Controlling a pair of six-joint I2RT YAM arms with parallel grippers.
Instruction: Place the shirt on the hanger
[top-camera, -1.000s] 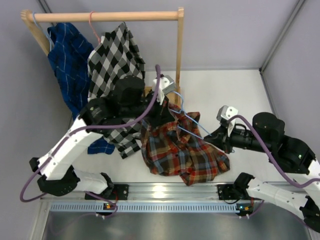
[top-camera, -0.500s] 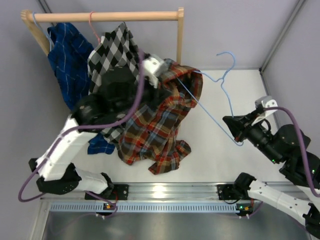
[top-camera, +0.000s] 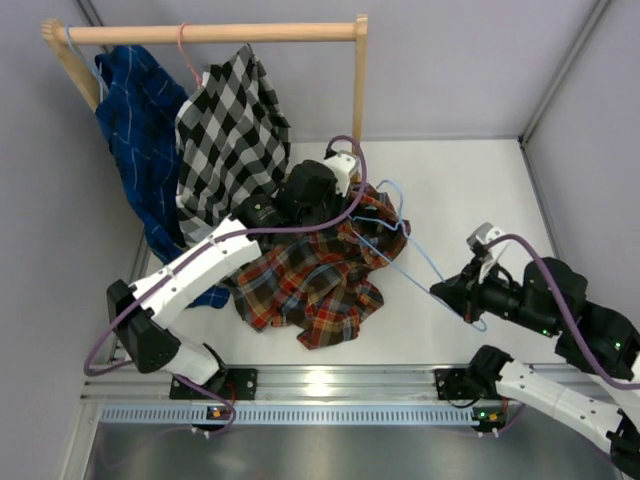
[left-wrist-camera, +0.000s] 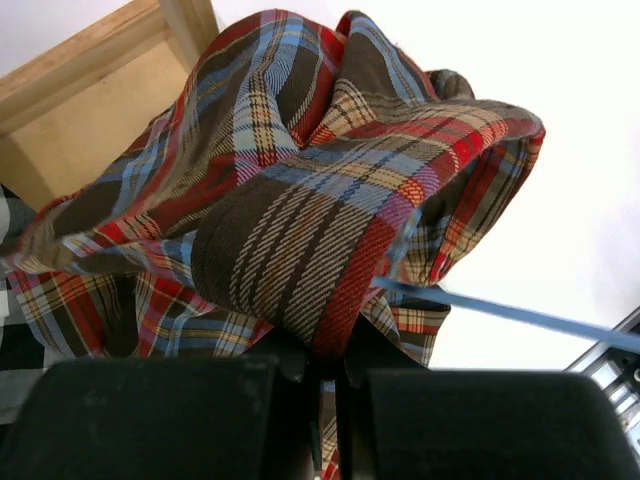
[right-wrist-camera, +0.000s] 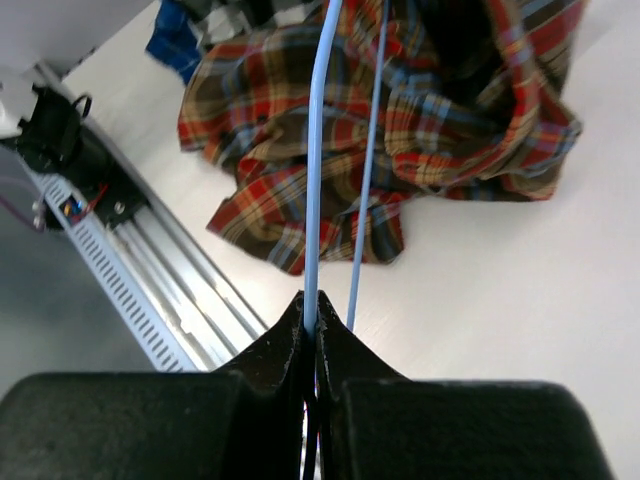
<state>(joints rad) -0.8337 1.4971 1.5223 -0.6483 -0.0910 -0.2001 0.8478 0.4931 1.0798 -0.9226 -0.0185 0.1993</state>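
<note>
White table (top-camera: 480, 180), wooden rack (top-camera: 215, 33) at back.

Top view: plaid shirt (top-camera: 310, 285) heaped centre-left. Left gripper (top-camera: 345, 195) at its far edge, right gripper (top-camera: 445, 292) well to the right. Blue hanger (top-camera: 418, 262) spans btw. them, long axis running from right gripper up-left into the shirt.

Left wrist: jaws pressed together on a shirt fold. Hanger wire meets the fabric edge beside it, a detail unclear from above.

Right wrist: jaws pinch the hanger wire, shirt straight ahead along it. Judged next: right arm feeds hanger further in.
</note>
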